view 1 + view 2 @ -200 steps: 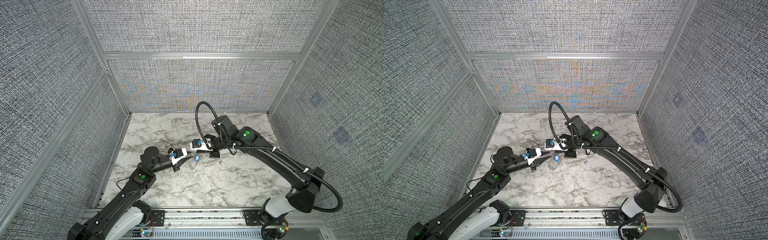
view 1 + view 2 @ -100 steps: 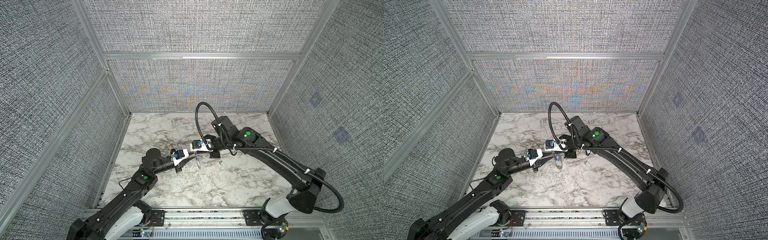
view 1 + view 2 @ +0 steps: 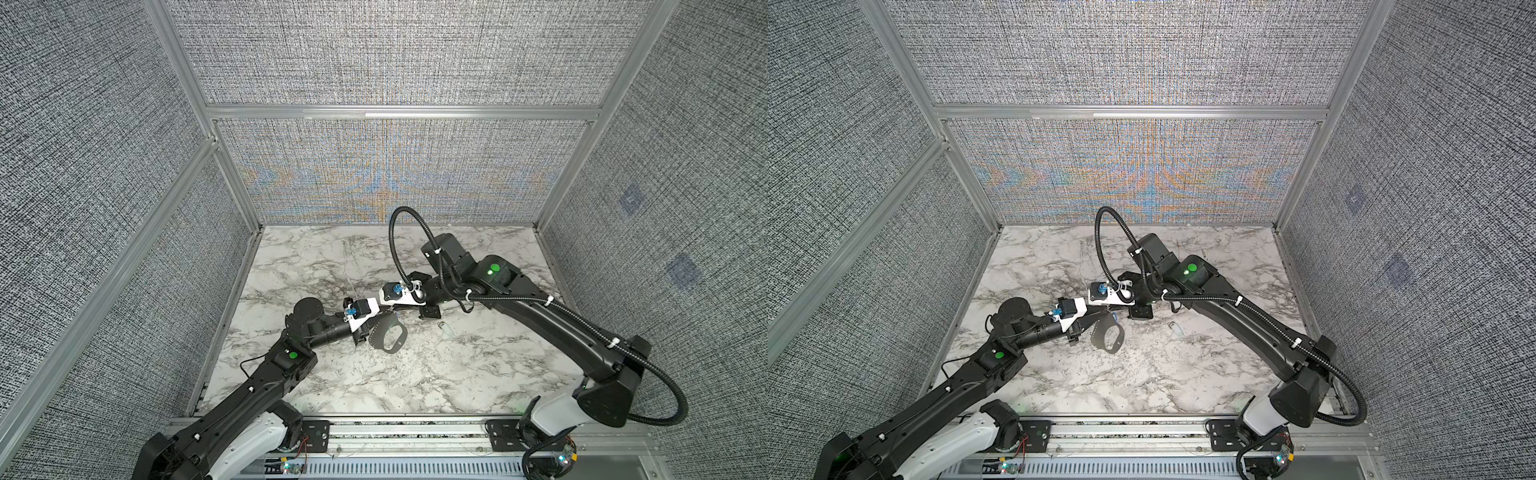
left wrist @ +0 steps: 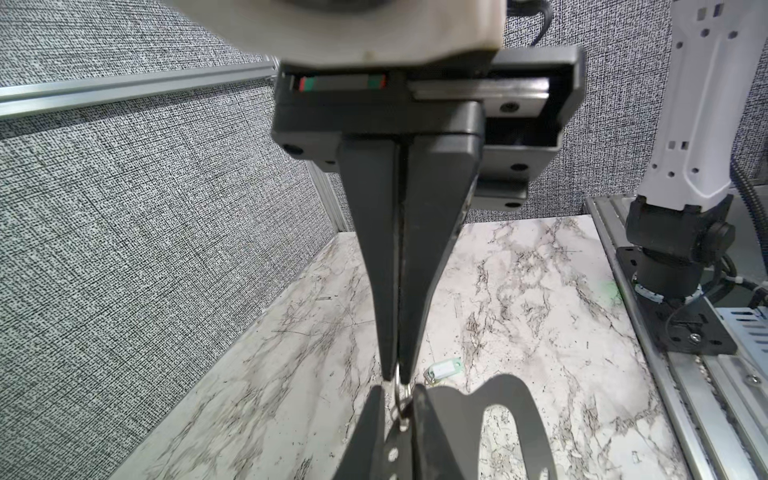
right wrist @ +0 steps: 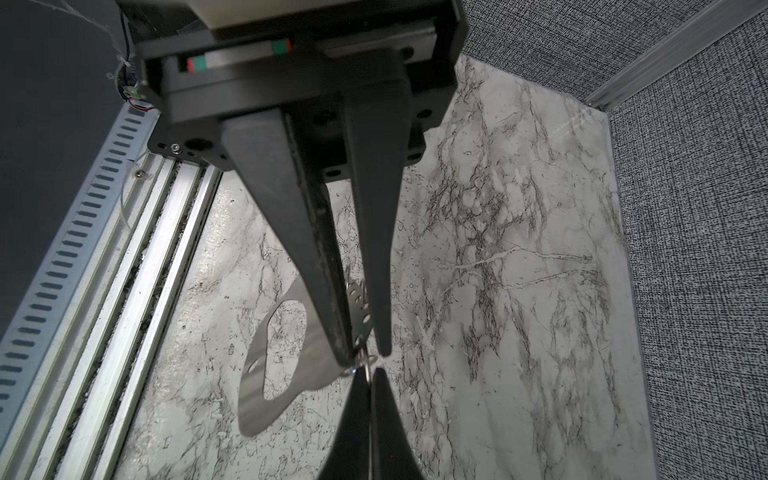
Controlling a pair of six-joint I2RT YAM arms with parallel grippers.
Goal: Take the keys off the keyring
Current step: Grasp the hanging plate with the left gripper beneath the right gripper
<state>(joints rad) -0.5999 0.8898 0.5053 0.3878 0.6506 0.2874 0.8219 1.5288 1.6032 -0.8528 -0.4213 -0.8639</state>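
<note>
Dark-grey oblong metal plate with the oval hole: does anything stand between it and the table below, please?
Nothing visible: the white marble table under the dark-grey plate is bare; the small white-labelled tag lies aside.

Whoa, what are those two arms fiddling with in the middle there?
They are working a key set apart. The right tool is pinched shut on a thin metal ring. The left tool, facing it tip to tip, is closing on a dark-grey plate with a large oval hole, held over the marble table. The plate looks still threaded on the ring, so it is not off yet. A small tag with a white label lies on the table, apart from them.
</note>
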